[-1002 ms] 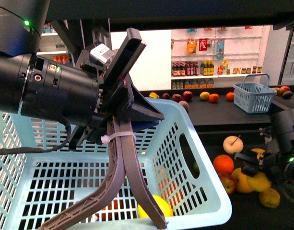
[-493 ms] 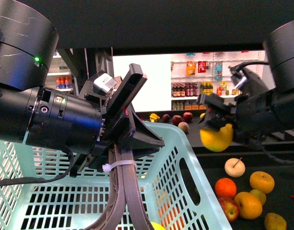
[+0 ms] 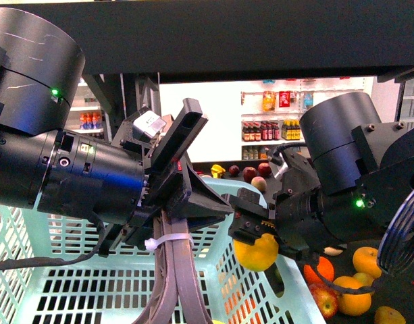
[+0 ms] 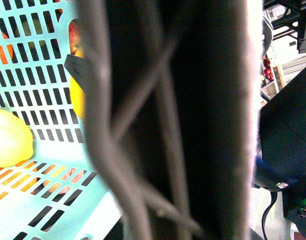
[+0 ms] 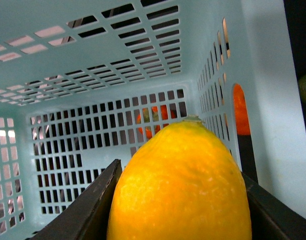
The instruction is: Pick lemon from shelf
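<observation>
The bright yellow lemon (image 3: 257,251) hangs at the right rim of the light teal basket (image 3: 71,297), and my right gripper (image 3: 254,237) is shut on it. In the right wrist view the lemon (image 5: 182,185) fills the space between the two dark fingers (image 5: 88,210), with the basket's slotted inside (image 5: 118,75) behind it. My left gripper (image 3: 171,226) is shut on the brown basket handle (image 3: 173,283), which is a blurred brown band (image 4: 167,125) across the left wrist view. The shelf's black canopy (image 3: 261,40) spans the top.
Oranges (image 3: 355,304) and an apple (image 3: 323,297) lie on the dark deck to the right, under my right arm. Another yellow fruit (image 4: 8,137) rests inside the basket. More fruit (image 3: 250,173) sits on the far deck, and white wall shelves of bottles (image 3: 271,131) stand behind.
My right gripper rose from the fruit on the deck with the lemon, then came left and down to the basket's right rim. The left arm and the basket stayed in much the same place.
</observation>
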Action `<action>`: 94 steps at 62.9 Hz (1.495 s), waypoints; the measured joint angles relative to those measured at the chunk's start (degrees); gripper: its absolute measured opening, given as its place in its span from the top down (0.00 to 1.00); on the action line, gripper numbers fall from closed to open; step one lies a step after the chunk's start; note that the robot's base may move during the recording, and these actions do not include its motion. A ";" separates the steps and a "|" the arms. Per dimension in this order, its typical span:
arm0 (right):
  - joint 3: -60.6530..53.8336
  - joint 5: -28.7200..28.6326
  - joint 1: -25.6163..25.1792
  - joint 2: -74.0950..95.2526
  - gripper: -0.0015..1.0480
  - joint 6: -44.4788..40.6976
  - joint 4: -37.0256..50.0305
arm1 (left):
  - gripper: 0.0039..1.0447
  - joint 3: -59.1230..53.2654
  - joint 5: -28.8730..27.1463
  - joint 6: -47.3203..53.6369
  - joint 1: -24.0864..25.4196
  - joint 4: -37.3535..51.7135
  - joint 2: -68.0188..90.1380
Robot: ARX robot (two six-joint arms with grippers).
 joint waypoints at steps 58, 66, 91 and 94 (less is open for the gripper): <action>-35.26 27.82 -2.32 -78.14 0.10 -25.99 -17.07 | 0.90 0.00 0.04 -0.26 0.00 0.00 0.00; -45.99 22.40 -3.50 -93.98 0.33 -26.27 -17.77 | 0.90 0.00 -0.17 -0.15 0.02 0.00 0.00; -60.35 9.18 -16.26 -103.51 0.94 -26.40 -14.75 | 0.90 0.00 -0.04 -0.07 0.00 0.00 0.00; -60.78 9.27 -17.68 -103.91 0.94 -26.40 -14.69 | 0.90 0.00 0.09 -0.15 0.00 0.00 0.00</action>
